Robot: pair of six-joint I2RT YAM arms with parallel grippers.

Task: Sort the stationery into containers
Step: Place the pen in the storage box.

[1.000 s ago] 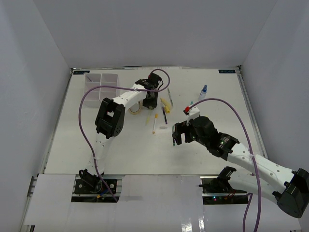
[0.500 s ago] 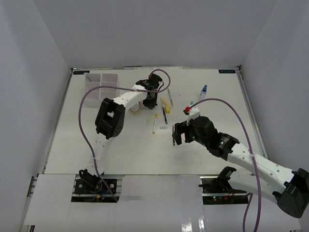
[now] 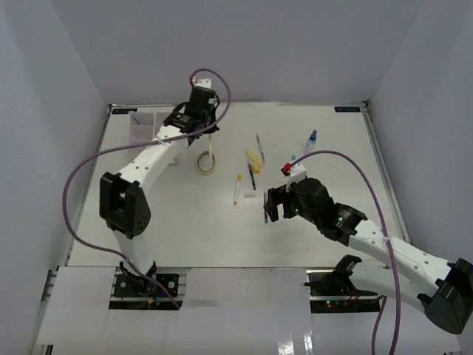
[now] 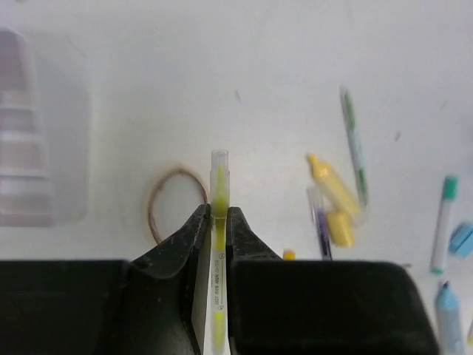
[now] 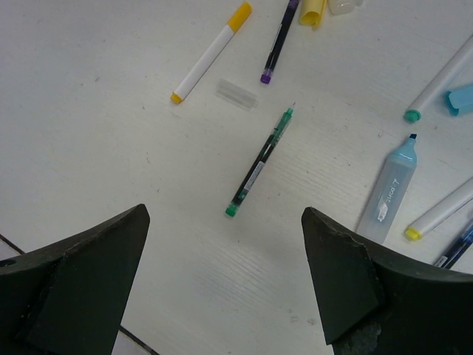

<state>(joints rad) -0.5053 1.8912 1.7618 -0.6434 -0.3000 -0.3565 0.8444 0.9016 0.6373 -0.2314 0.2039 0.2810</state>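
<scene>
My left gripper (image 4: 219,219) is shut on a thin yellow pen (image 4: 219,185) and holds it above the table, just behind the tan ring (image 4: 157,201). In the top view that gripper (image 3: 204,130) hangs right of the white compartment tray (image 3: 148,127), with the ring (image 3: 206,163) below it. My right gripper (image 5: 222,275) is open and empty above a green pen (image 5: 260,161); the top view shows it at mid table (image 3: 271,205). A yellow-capped white marker (image 5: 211,52), a purple pen (image 5: 279,41) and a light blue highlighter (image 5: 389,188) lie around it.
A yellow marker (image 4: 332,196), a green pen (image 4: 355,148) and a teal-capped pen (image 4: 443,222) lie right of the ring. A small blue-capped bottle (image 3: 311,140) stands at the back right. A small clear piece (image 5: 236,94) lies by the green pen. White walls enclose the table.
My left arm has swung up and back-left from beside the ring, carrying the yellow pen toward the tray. The right arm has not moved.
</scene>
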